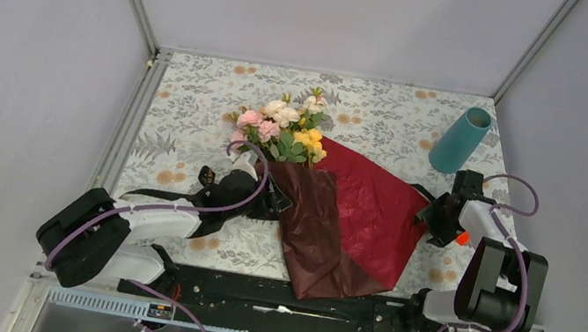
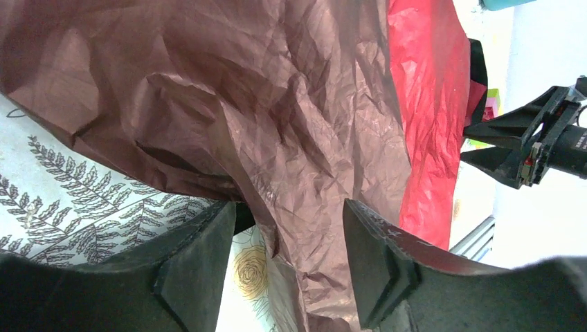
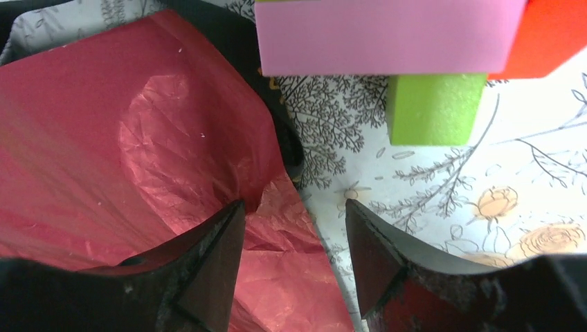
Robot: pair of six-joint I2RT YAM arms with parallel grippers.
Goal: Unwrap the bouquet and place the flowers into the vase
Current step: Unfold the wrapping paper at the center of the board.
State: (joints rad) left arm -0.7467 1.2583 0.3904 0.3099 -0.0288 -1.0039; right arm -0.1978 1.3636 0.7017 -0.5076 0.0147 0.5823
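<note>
I see a tablecloth (image 1: pixel 193 105) spread over the whole table. It is white, with grey leaves and little orange flowers printed on it. Near the right edge of the table sits a block toy (image 3: pixel 415 62). It has a big pink block (image 3: pixel 387 34). A small green block (image 3: pixel 432 107) sits right against the pink one's long side. An orange-red block (image 3: pixel 554 34) touches the pink one at its end. Plain pale walls (image 1: pixel 324 10) stand along the far, left and right edges. A silver rail (image 1: pixel 129 127) runs down the left edge. A long black plate (image 1: pixel 287 299) lies along the near edge.
</note>
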